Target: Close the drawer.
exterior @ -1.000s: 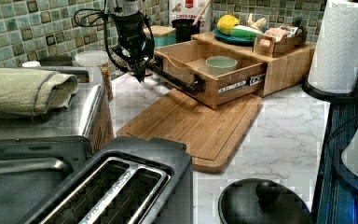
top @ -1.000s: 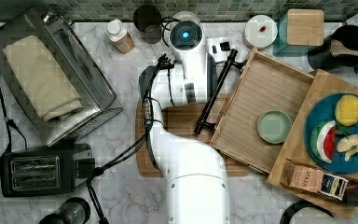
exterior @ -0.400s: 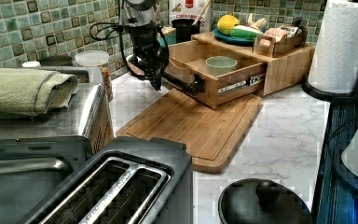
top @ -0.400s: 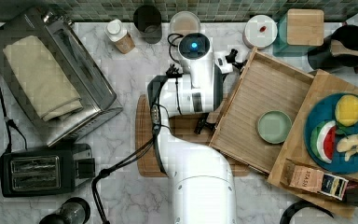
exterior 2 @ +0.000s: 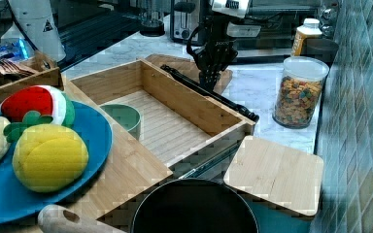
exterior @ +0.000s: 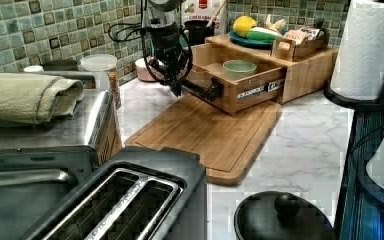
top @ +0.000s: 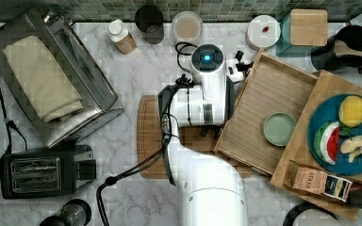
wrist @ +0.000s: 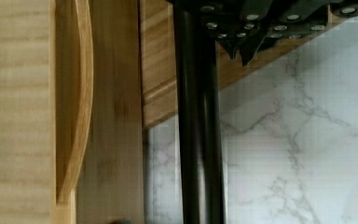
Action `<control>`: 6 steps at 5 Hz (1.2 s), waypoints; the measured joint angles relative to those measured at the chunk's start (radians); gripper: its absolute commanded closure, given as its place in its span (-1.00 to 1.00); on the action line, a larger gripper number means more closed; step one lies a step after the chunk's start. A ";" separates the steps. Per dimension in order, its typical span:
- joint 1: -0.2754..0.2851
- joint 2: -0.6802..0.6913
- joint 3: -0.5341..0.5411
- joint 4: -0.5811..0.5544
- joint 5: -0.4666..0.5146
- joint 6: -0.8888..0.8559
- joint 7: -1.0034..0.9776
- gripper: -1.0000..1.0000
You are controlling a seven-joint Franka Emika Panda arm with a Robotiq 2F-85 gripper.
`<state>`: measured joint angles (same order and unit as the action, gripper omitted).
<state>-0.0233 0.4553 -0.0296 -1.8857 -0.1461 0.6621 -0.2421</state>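
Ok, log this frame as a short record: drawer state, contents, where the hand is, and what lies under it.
drawer: pulled out of its wooden cabinet, still open
handle: black bar along the drawer front
contents: one pale green bowl on the ribbed floor
hand: at the black bar, on the drawer's outer side
under hand: bamboo cutting board on the marble counter
cabinet top: blue plate of toy fruit

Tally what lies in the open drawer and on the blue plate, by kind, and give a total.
In the drawer:
Green bowl: 1
On the blue plate:
Watermelon slice: 1
Yellow fruit: 1
Pale banana-like piece: 1
Total: 4
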 measured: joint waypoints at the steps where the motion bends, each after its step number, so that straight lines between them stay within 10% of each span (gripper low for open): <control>1: -0.004 -0.029 -0.006 -0.034 0.000 0.035 -0.006 1.00; 6: -0.104 -0.169 -0.112 -0.263 0.002 0.216 -0.382 1.00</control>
<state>-0.1270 0.2864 -0.1416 -2.1484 -0.1445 0.8779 -0.6245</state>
